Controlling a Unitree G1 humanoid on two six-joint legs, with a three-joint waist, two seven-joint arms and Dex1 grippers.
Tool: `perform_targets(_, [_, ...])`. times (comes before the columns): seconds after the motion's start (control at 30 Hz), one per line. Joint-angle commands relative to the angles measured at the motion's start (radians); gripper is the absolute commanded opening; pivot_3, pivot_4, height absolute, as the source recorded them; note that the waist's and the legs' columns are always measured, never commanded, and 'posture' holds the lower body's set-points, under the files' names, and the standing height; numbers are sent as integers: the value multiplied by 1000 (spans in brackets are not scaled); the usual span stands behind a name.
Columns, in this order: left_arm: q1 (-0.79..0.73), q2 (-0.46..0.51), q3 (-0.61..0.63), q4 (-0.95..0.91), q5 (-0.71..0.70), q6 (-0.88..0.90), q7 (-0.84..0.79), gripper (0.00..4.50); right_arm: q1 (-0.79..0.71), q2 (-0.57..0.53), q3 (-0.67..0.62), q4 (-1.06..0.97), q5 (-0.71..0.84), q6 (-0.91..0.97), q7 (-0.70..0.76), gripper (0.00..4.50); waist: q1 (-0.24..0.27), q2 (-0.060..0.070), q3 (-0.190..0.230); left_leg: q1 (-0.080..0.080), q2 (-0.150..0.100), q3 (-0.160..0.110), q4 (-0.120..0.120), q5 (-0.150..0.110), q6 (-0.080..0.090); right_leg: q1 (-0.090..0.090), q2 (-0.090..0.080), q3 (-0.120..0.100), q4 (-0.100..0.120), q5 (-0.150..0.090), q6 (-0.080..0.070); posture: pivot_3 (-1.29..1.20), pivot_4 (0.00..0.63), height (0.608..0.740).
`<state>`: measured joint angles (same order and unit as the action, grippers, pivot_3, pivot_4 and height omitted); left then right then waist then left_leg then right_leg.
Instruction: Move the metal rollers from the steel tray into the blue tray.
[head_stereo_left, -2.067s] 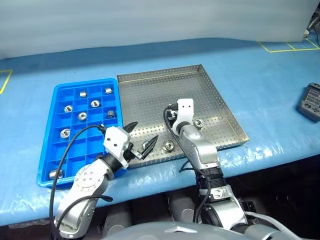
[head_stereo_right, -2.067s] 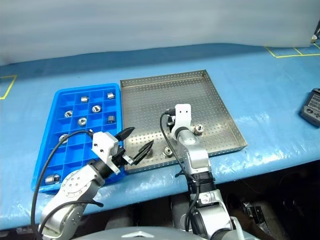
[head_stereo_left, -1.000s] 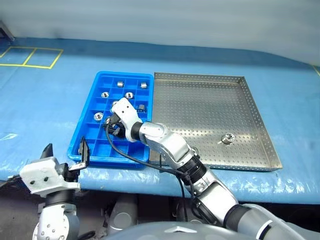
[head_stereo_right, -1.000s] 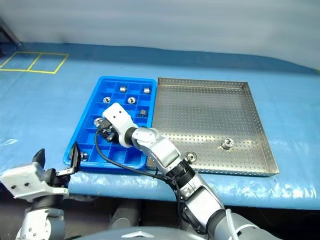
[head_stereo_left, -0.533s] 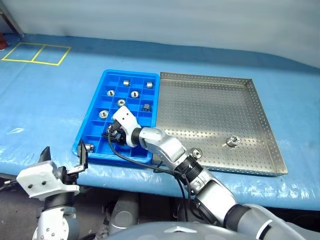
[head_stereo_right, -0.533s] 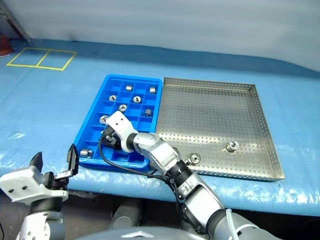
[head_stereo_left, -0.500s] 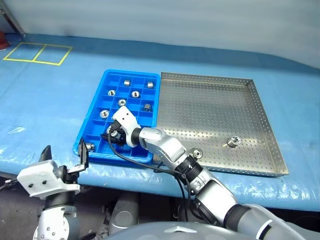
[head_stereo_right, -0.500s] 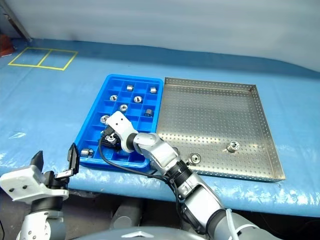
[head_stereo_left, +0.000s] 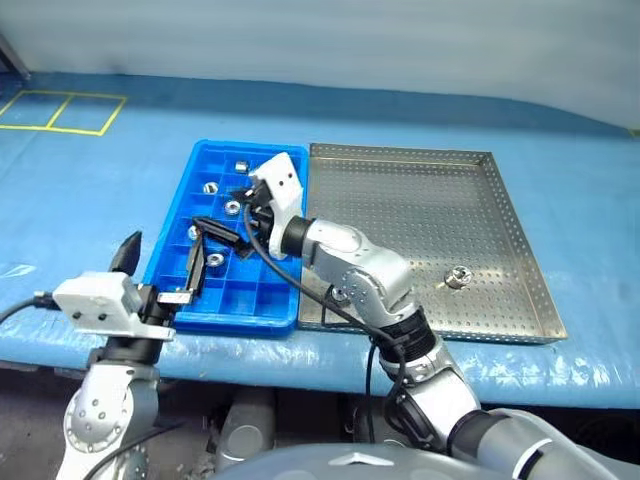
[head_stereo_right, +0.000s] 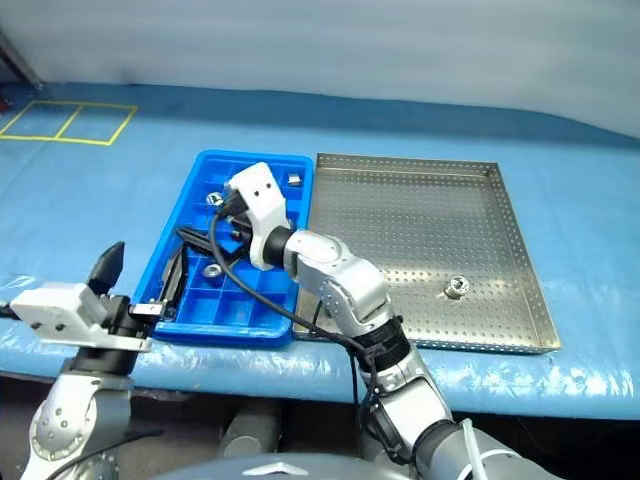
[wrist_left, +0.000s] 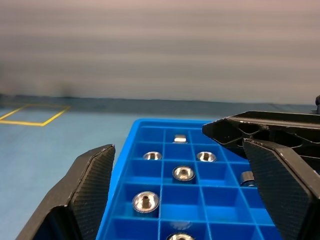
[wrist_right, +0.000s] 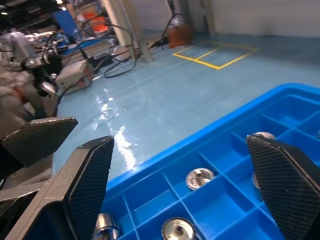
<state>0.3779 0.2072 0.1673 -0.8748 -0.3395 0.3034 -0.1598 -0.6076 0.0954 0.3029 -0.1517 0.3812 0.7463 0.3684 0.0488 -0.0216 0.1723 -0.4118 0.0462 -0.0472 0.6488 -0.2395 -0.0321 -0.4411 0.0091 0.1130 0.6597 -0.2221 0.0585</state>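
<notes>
Blue sheeting covers the tabletop. Right hand (head_stereo_right: 205, 240), spread and seemingly empty, hovers over the blue tray (head_stereo_left: 165, 262) (several metal rollers (head_stereo_left: 211, 187) sit in cells). It should swing back to the steel tray (head_stereo_left: 520, 250), straddling the remaining roller (head_stereo_left: 457, 276) squarely. Left hand (head_stereo_left: 160, 265) waits spread.

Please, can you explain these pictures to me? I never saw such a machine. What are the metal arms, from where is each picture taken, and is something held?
This is a humanoid robot with two arms, each ending in a gripper with two black fingers. Two pictures come from cameras in its head, looking down at a table covered in blue. The other two come from cameras on its wrists, looking out between the fingers. On the table lie a blue tray with small compartments and a steel tray beside it. Several metal rollers sit in the blue tray; one roller is in view in the steel tray. The right gripper is over the blue tray, the left gripper at its near edge. Both are open and hold nothing.
</notes>
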Motion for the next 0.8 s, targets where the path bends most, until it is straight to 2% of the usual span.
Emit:
perform_targets(0.03, [-65, 58, -24, 54, -51, 66, -68, 4500, 7, -34, -9, -131, -25, 53, -50, 4477, -26, 0, 0, 0, 0, 0, 1, 0, 0, 0, 0, 0, 0, 0, 0, 32, 150, 740])
perform_targets(0.27, [-268, 135, -63, 184, -84, 107, -164, 4500, 112, -160, -109, -296, -44, 175, -131, 4477, -103, -1, -1, 0, 0, 0, 1, 0, 0, 0, 0, 1, 1, 4, 6, -79, 150, 740])
perform_targets(0.43, [-382, 151, -111, 259, -90, 117, -227, 4500, 181, -250, -184, -374, -54, 279, -177, 4477, -150, -1, -1, 0, -1, 0, 2, 0, 0, 1, 0, 2, 1, 6, 8, -135, 150, 740])
perform_targets(0.63, [-384, 176, -157, 274, -94, 125, -303, 4500, 257, -405, -210, -439, -36, 471, -146, 4477, -202, 0, -1, 0, -1, 1, 1, 0, 0, 1, 1, 5, 1, 6, 9, -182, 150, 740])
perform_targets(0.8, [-364, 182, -176, 272, -84, 134, -316, 4500, 297, -461, -226, -404, -154, 413, -240, 4477, -235, 0, -1, 0, -1, 2, 2, 0, 1, 1, 1, 7, 1, 7, 11, -173, 150, 740])
